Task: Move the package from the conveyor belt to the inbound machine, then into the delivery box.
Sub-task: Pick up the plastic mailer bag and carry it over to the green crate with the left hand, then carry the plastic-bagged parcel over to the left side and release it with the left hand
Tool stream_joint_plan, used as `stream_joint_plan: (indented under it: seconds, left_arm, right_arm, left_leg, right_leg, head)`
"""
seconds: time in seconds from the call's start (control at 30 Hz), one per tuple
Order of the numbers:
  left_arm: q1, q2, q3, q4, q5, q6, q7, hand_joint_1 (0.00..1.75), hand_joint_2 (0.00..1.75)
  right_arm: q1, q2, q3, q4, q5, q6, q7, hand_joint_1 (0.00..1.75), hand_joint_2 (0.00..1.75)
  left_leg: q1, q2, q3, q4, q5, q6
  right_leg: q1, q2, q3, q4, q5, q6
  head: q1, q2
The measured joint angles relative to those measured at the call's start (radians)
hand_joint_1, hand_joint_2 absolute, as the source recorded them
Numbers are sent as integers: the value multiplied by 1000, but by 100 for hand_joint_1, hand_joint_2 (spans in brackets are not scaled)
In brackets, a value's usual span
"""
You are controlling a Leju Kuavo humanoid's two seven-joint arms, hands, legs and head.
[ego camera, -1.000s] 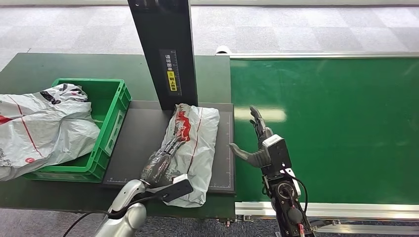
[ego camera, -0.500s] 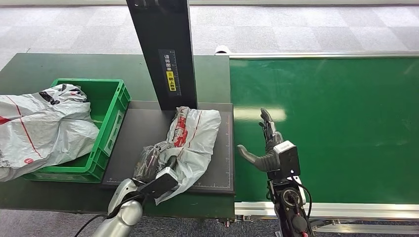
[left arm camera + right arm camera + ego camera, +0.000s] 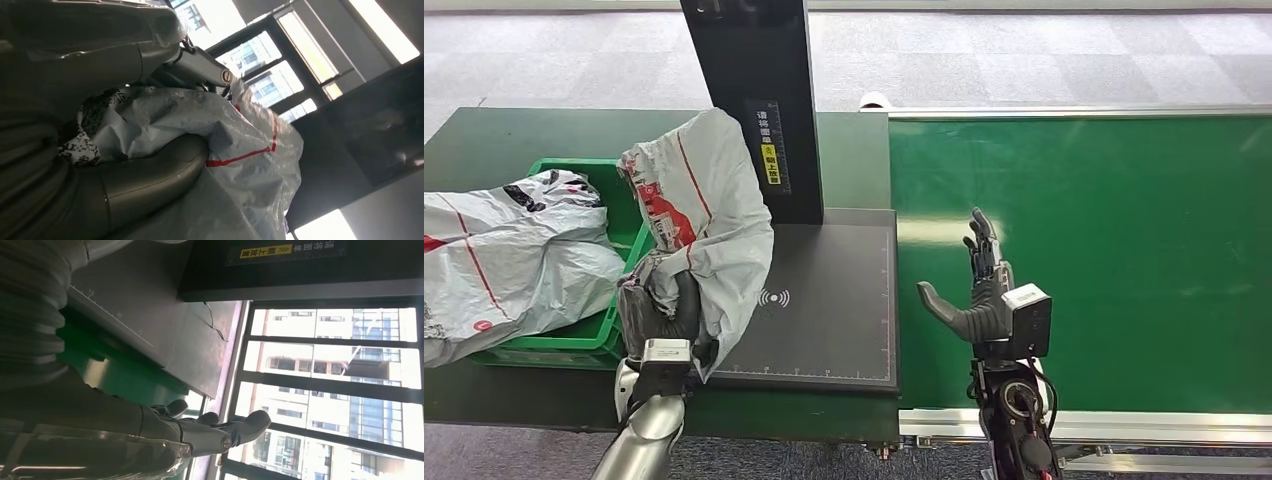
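Left hand [image 3: 662,312] gripping red-printed package [image 3: 699,205] — yellow-labelled inbound machine [image 3: 754,95]

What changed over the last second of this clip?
The left hand closed on the package that lay flat on the scanner pad and lifted it off, swinging it toward the green bin; the pad's wireless mark is now uncovered. The right hand, open over the belt, drifted slightly away from the pad. The bag in the bin stayed put.
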Motion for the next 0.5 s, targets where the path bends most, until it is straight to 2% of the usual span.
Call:
stream_joint_plan:
  seconds: [0.13, 0.3, 0.5]
  left_arm:
    - [14, -25, 57, -159, -187, 48, -2, 175, 175]
    - [-5, -74, 243, -336, -447, 53, -3, 175, 175]
    - [-72, -76, 447, -382, -616, 55, -3, 175, 175]
  right_arm:
    - [-1, 1, 1, 1, -4, -3, -7, 0, 175]
    - [2, 1, 9, 7, 0, -7, -20, 0, 175]
    - [2, -8, 26, 18, 12, -18, -35, 0, 175]
  left_leg:
    - [0, 0, -1, 0, 0, 0]
    - [0, 1, 0, 0, 0, 0]
    - [1, 1, 0, 0, 0, 0]
  right_leg:
    - [0, 0, 0, 0, 0, 0]
    - [0, 0, 0, 0, 0, 0]
    - [1, 0, 0, 0, 0, 0]
  head:
    - [0, 0]
    - [0, 0]
    - [0, 0]
